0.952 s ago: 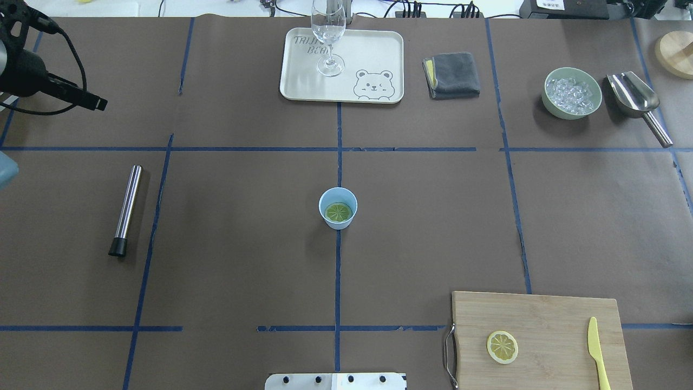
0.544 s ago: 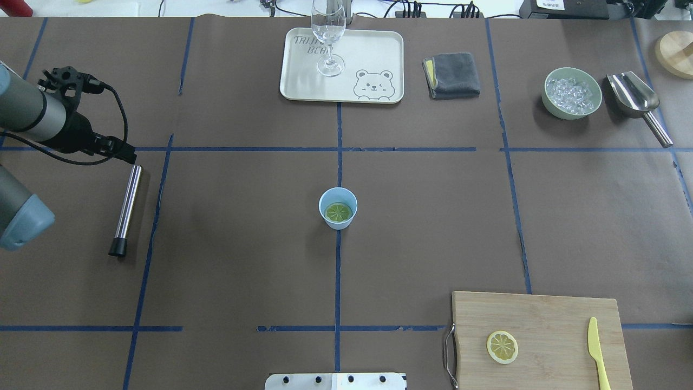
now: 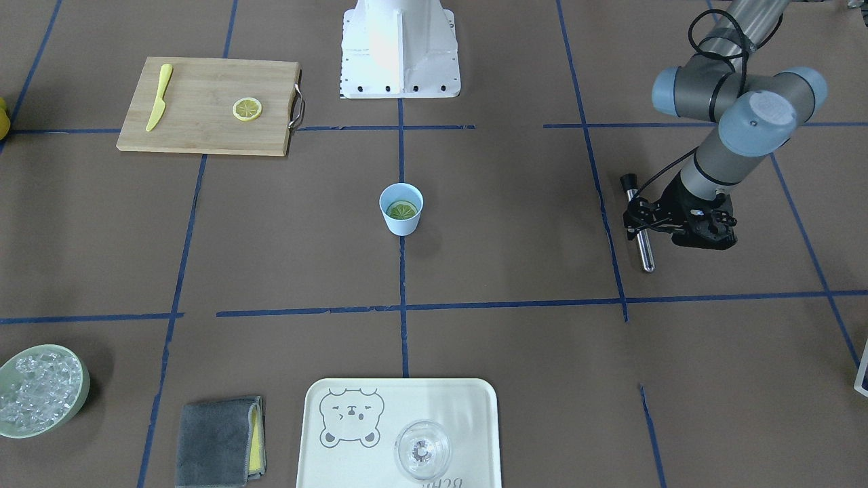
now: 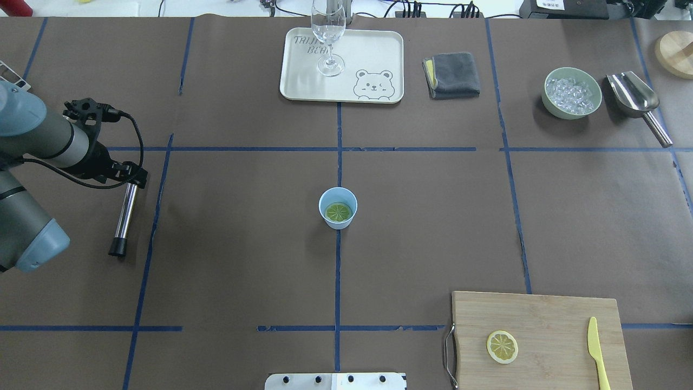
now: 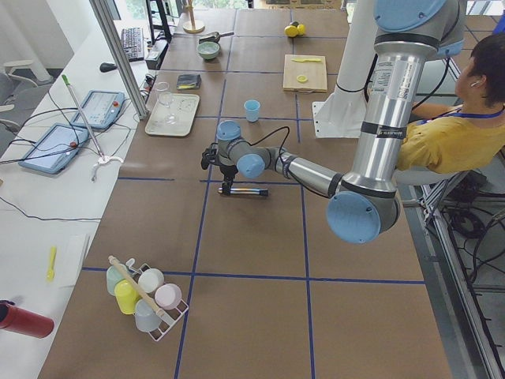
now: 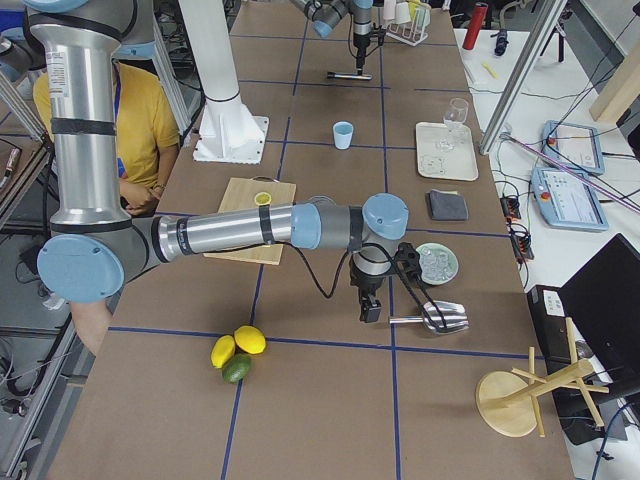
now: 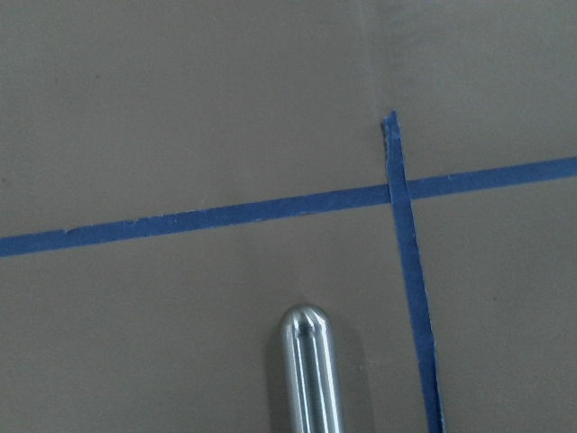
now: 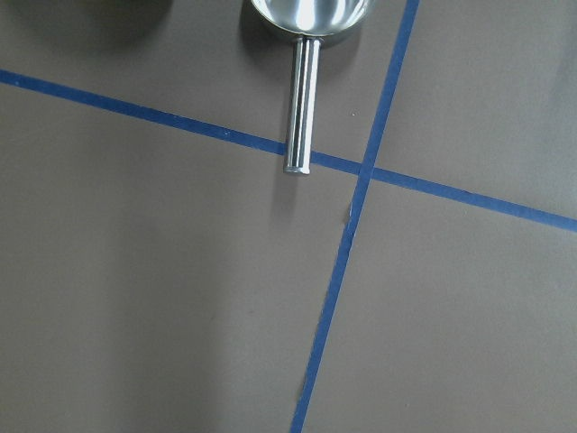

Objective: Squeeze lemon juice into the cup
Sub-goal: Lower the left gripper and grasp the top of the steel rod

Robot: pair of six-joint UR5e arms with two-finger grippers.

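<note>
The light-blue cup (image 4: 338,218) (image 3: 401,224) stands upright at the table's middle. A greenish lemon slice (image 4: 338,212) (image 3: 402,211) lies flat inside it. A second yellow slice (image 4: 502,346) (image 3: 247,109) lies on the wooden cutting board (image 4: 547,314). My left gripper (image 4: 105,160) (image 3: 685,227) hangs far to the cup's left, over the far end of a steel rod (image 4: 125,210) (image 7: 311,370); I cannot tell if it is open. My right gripper (image 6: 368,305) shows only in the exterior right view, and I cannot tell its state.
A yellow plastic knife (image 4: 597,355) lies on the board. At the back stand a tray (image 4: 373,49) with a clear glass (image 4: 328,38), a grey cloth (image 4: 452,75), a green bowl of ice (image 4: 572,93) and a steel scoop (image 4: 633,97) (image 8: 302,90).
My left arm has swung in from the far-left corner and down towards the steel rod's far end. The cup and both slices have not moved.
</note>
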